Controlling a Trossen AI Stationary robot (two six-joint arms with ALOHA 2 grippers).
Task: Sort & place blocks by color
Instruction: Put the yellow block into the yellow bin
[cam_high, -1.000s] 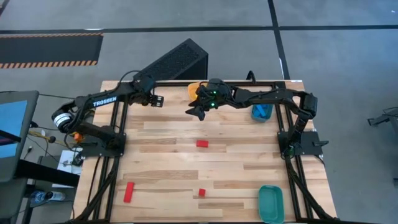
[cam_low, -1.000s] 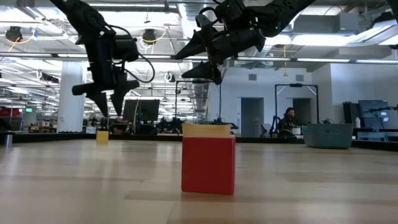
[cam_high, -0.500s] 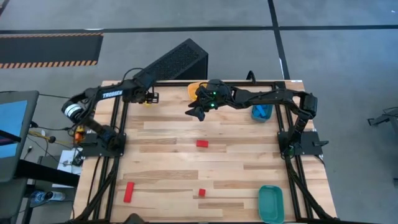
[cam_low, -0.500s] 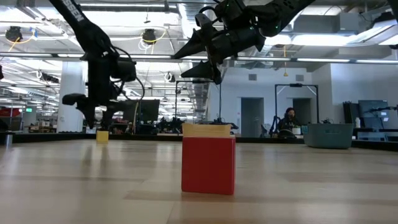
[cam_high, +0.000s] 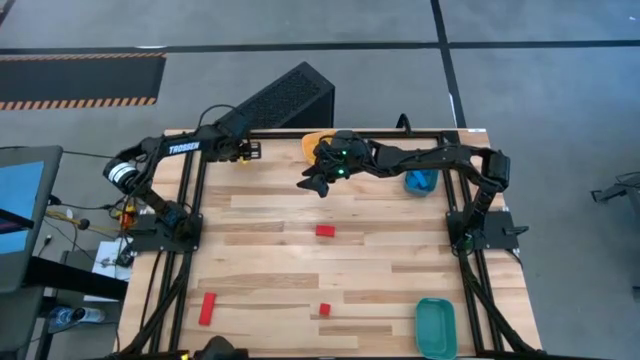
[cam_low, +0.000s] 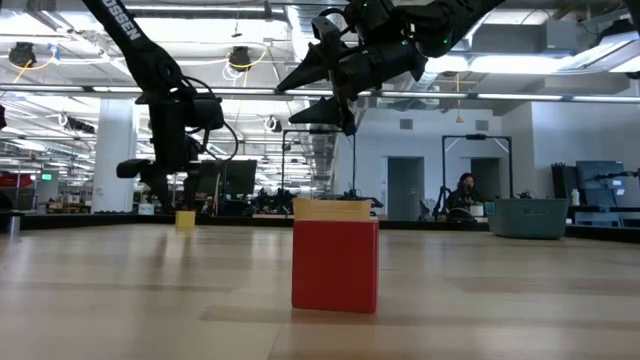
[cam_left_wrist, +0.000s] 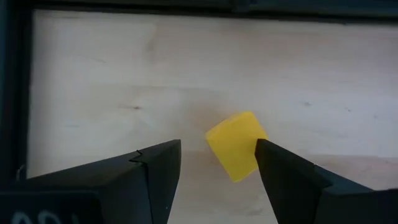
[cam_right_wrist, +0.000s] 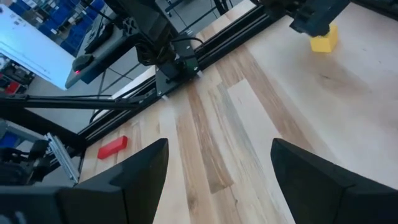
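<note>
A small yellow cube (cam_left_wrist: 233, 152) stands on the table near its far left corner, also seen in the low view (cam_low: 185, 218) and the right wrist view (cam_right_wrist: 324, 38). My left gripper (cam_left_wrist: 217, 146) is open and low over it (cam_high: 247, 152), one finger on each side. My right gripper (cam_high: 315, 181) is open and hovers high above the far middle of the table (cam_low: 320, 95), touching nothing. A red cube (cam_high: 325, 231) lies mid-table. A red bar (cam_high: 208, 308) and a tiny red cube (cam_high: 324, 310) lie near the near edge. My left gripper comes from above, pointing down, open around the yellow cube. The inner side of one finger (cam_left_wrist: 273, 168) meets the cube's corner (cam_left_wrist: 254, 138); the other finger stands apart from it. The cube sits flat on the table, turned askew between the fingers.
An orange tray (cam_high: 313, 142) sits at the far edge behind my right gripper. A blue tray (cam_high: 421, 181) is at the far right, and a teal tray (cam_high: 435, 327) at the near right corner. A black frame rail (cam_left_wrist: 186, 5) runs just beyond the yellow cube.
My left gripper has moved toward the far edge and come down around the yellow cube. In the last half second the cube has slid a little toward the table's right. My right arm has kept still.
</note>
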